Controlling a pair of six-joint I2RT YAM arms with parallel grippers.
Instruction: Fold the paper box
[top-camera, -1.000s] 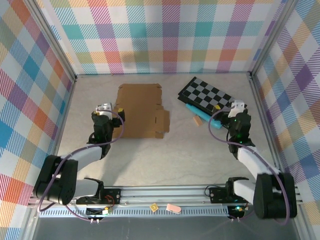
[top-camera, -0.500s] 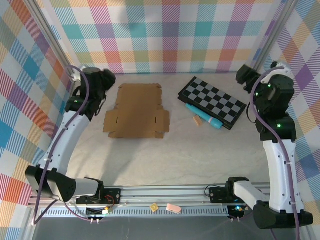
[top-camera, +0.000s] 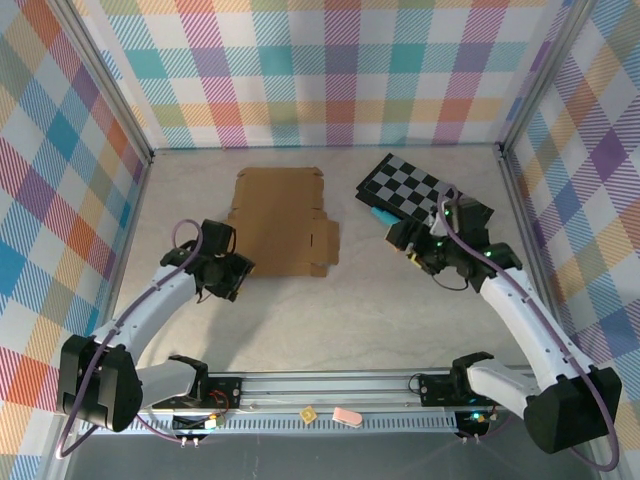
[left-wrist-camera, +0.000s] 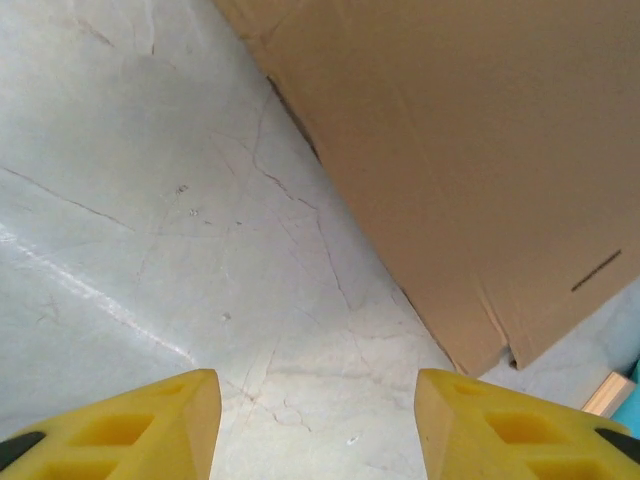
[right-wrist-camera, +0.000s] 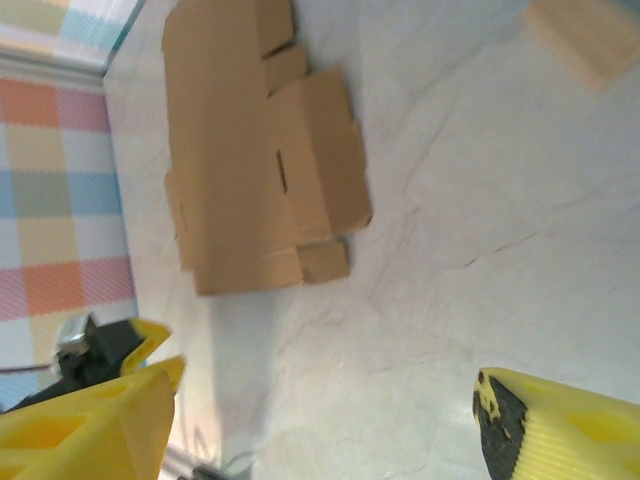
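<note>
In the top view the left gripper (top-camera: 228, 276) is left of centre, low over the table (top-camera: 340, 315), just beside the lower left corner of the box (top-camera: 282, 220). Whether they touch cannot be told. The left wrist view shows the fingers (left-wrist-camera: 150, 425) spread apart over bare table, with nothing between them. In that view the box fills the upper right of the frame. The box lies flat and unfolded in the middle of the top view, its tabbed flap toward the right. Right of it a teal pen (top-camera: 383, 214) lies against the near edge of the checkered board (top-camera: 420, 188) in the upper right. The right gripper (top-camera: 408, 243) hovers just below the board, pointing toward the box. Its wrist view shows the fingers (right-wrist-camera: 90, 425) spread wide and empty. There the box is in the upper left and a wooden block (right-wrist-camera: 582, 40) is in the upper right corner.
</note>
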